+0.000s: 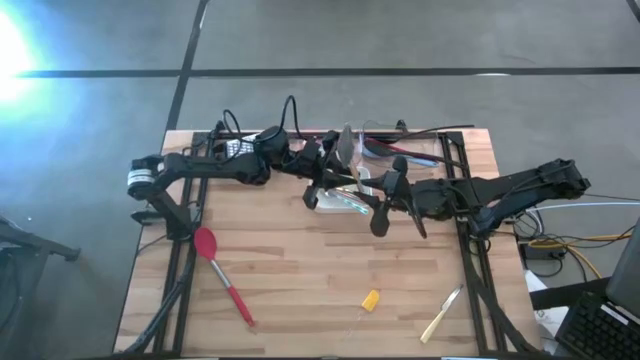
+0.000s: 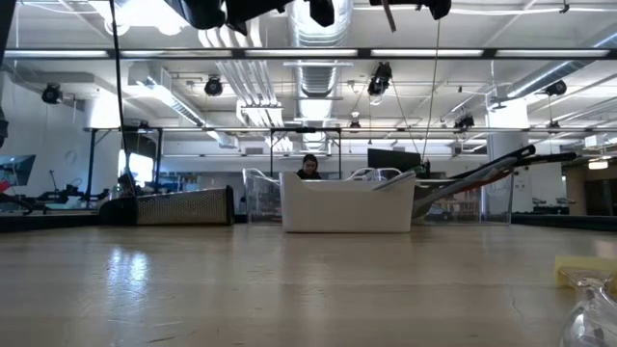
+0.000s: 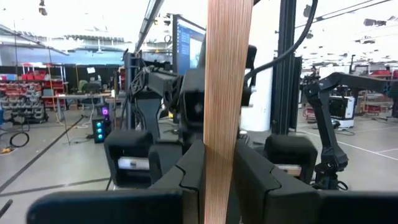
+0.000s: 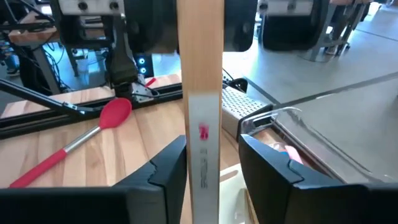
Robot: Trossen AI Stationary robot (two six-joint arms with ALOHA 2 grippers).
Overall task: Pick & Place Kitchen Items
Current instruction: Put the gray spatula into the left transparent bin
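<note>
Table point(image 1: 300, 270): red spatula point(image 1: 222, 272) near the left side, yellow piece point(image 1: 371, 299) and wooden-handled utensil point(image 1: 441, 315) toward the front; white tray point(image 2: 345, 203), clear bins point(image 2: 463, 198) and steel grater point(image 2: 181, 206) at the back. Wooden stick point(image 3: 221, 99): upright between both arms above the tray. Left gripper point(image 3: 219, 171): jaws clamped on the stick. Right gripper point(image 4: 211, 168): jaws apart, flanking the stick with a gap on one side.
</note>
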